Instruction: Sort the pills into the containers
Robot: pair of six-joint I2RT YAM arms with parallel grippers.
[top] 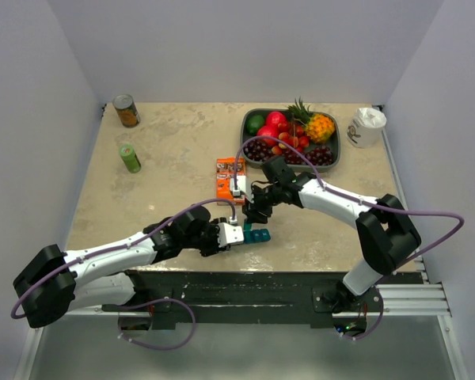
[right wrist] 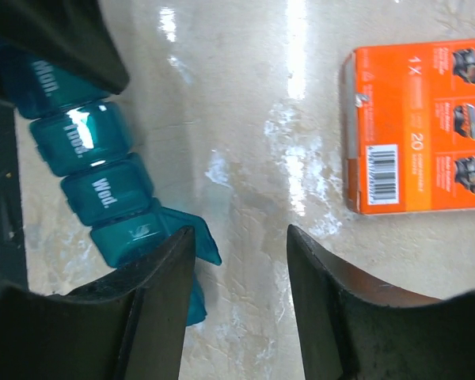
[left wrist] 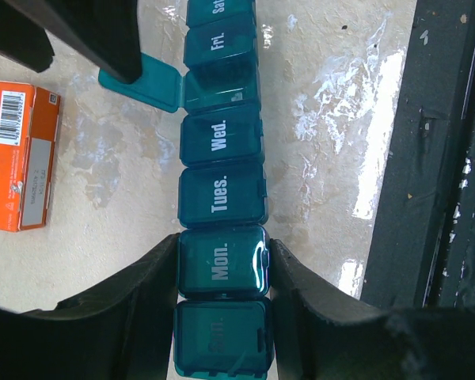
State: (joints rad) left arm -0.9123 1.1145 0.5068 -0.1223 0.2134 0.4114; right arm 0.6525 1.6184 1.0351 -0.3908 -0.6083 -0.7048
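I had the left jaws clamped on the pill organiser (left wrist: 222, 190) at Mon., steadying it at the bench (left wrist: 324, 119) near edge; the right jaws hung open, empty, beside its flipped lid (left wrist: 142, 83).

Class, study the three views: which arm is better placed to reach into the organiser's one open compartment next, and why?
Right. The right gripper is open and empty beside the open lid, while the left gripper clamps the pill organiser at its Mon. compartment, likely steadying it.
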